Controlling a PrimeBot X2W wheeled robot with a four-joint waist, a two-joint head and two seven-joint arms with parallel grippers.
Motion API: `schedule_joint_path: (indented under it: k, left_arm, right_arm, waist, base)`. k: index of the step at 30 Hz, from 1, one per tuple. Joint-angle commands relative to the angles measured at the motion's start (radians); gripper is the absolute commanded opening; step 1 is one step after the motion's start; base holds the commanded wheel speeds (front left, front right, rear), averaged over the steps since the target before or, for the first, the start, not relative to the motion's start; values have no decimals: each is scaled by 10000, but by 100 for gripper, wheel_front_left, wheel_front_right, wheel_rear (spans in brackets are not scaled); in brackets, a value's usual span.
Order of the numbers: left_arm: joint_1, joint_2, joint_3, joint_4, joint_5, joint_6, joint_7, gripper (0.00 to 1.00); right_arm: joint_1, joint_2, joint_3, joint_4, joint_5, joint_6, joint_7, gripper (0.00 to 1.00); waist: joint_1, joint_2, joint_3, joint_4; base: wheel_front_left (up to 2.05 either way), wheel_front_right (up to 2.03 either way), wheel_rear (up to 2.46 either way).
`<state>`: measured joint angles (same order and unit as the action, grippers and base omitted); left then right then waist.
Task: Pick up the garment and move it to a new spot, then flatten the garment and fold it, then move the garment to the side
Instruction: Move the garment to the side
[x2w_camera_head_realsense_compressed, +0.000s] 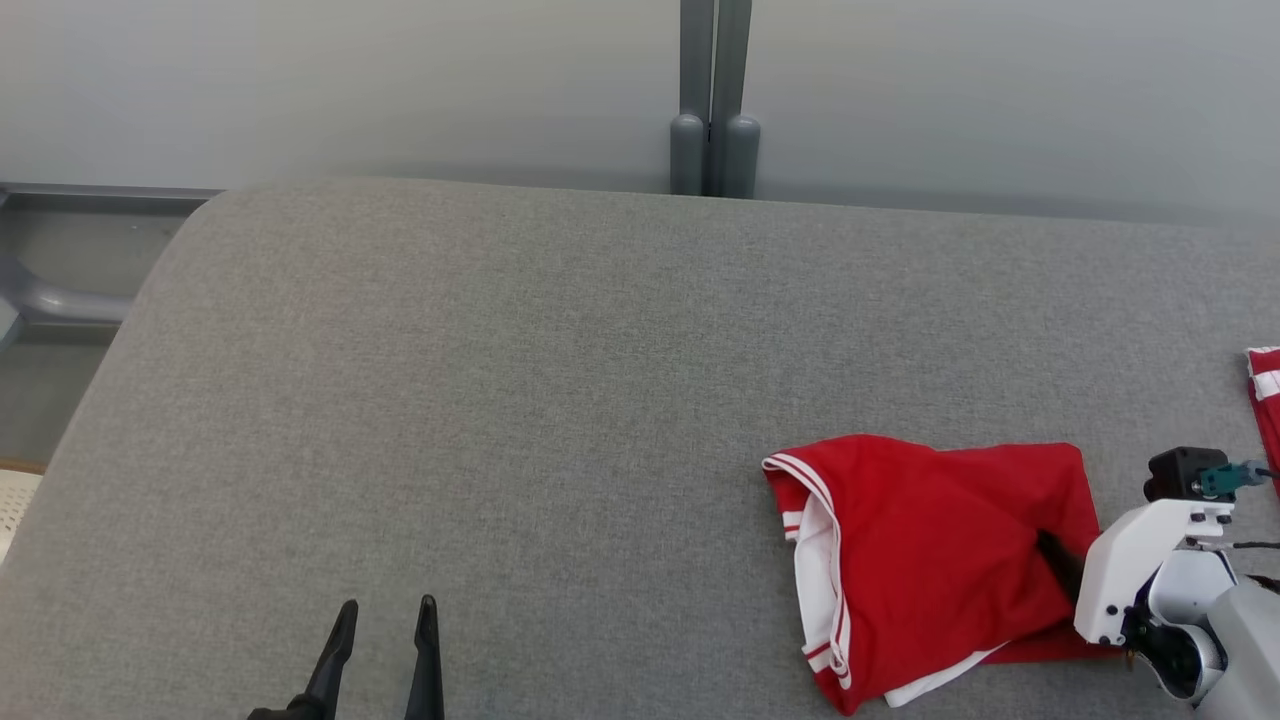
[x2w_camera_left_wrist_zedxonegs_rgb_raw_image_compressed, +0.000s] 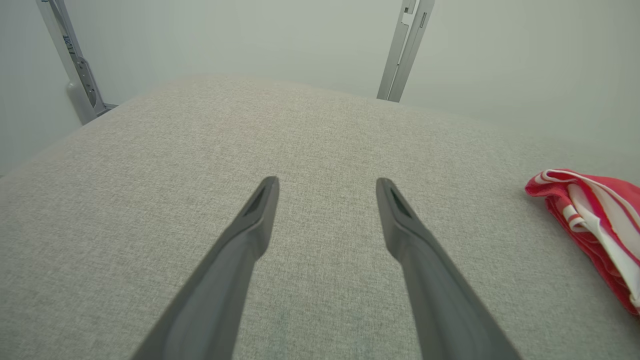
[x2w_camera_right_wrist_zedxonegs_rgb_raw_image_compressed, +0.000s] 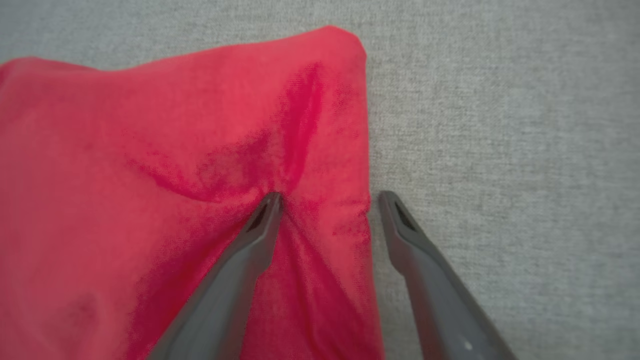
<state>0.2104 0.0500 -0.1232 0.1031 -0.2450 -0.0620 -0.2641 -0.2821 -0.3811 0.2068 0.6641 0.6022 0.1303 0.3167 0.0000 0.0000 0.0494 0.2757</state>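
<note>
Your right claw (x2w_camera_right_wrist_zedxonegs_rgb_raw_image_compressed: 330, 200) is spread pretty wide and it's got nothing pinched. In the right wrist view it straddles the garment (x2w_camera_right_wrist_zedxonegs_rgb_raw_image_compressed: 150, 175) at its edge. The finger on the left of that frame (x2w_camera_right_wrist_zedxonegs_rgb_raw_image_compressed: 250, 235) digs its tip into the red cloth and pulls a little pucker of creases around it. The other finger's tip sits just off the hem over the grey padded surface (x2w_camera_right_wrist_zedxonegs_rgb_raw_image_compressed: 500, 150). So it's touching the fabric, not gripping it.

In the head view that same claw (x2w_camera_head_realsense_compressed: 1058, 562) is at the lower right, mostly hidden behind its white wrist housing (you only get a sliver of dark finger against the red). The garment (x2w_camera_head_realsense_compressed: 930, 540) lies there in a loose folded heap on the padded surface (x2w_camera_head_realsense_compressed: 500, 400), red side up. Its white lining and striped trim show along its left and bottom edges.

Your left claw (x2w_camera_head_realsense_compressed: 385, 605) is at the bottom left of the head view, fingers parted, well apart from the garment. From the left wrist view, the claw (x2w_camera_left_wrist_zedxonegs_rgb_raw_image_compressed: 327, 182) gapes over bare grey surface, and the garment (x2w_camera_left_wrist_zedxonegs_rgb_raw_image_compressed: 595, 220) is off at the right edge. The tips don't touch down.

There's another red-and-white piece (x2w_camera_head_realsense_compressed: 1265, 400) poking in at the right edge of the head view.
</note>
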Motion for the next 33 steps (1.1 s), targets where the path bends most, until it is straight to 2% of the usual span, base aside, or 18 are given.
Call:
schedule_joint_path:
  k: [1,4,10,14,17,21,28,29,30,31,33]
  left_arm:
    - [-165,14,2,-38,-46,61,1,100]
    - [-264,14,23,-96,-111,103,1,100]
    - [-478,14,17,-181,-86,43,1,100]
    - [-748,14,-124,-97,14,-76,1,100]
    - [-980,14,-239,-15,90,-148,1,100]
    - [-1141,16,-276,35,102,-184,1,100]
    - [-1255,16,-261,135,208,-242,1,100]
    - [-1265,16,-235,120,194,-216,1,100]
    - [-1262,16,-214,113,188,-200,1,100]
    - [-1237,16,-198,101,181,-187,1,100]
    - [-1135,15,-170,100,156,-165,1,100]
  right_arm:
    - [-62,107,154,125,235,7,42,3]
    - [-528,-20,400,-332,1062,7,-103,0]
    - [-1758,-1765,491,-1184,1580,0,-7,0]
    - [-2361,-3005,191,-1461,1578,1,336,0]
    - [-2764,-3654,-106,-1372,1367,3,617,0]
    - [-3240,-4056,-510,-1276,1066,4,720,0]
    - [-3693,-4091,-827,-882,388,3,917,0]
    - [-3732,-4074,-919,-753,240,3,945,23]
    - [-3755,-4086,-980,-679,70,4,949,97]
    - [-3784,-4141,-1078,-600,-112,3,950,100]
    - [-3834,-4272,-1247,-583,-459,3,777,100]
  waist:
    - [0,0,178,-65]
    - [0,0,327,-392]
    - [0,0,691,-1285]
    - [0,0,986,-1646]
    - [0,0,1198,-1808]
    - [0,0,1424,-1912]
    - [0,0,1649,-1898]
    - [0,0,1669,-1899]
    - [0,0,1673,-1903]
    - [0,0,1668,-1909]
    - [0,0,1606,-1924]
  base:
    - [0,0,0]
    - [0,0,0]
    - [0,0,0]
    - [0,0,0]
    - [0,0,0]
    - [0,0,0]
    - [0,0,0]
    - [0,0,0]
    - [0,0,0]
    - [0,0,0]
    - [0,0,0]
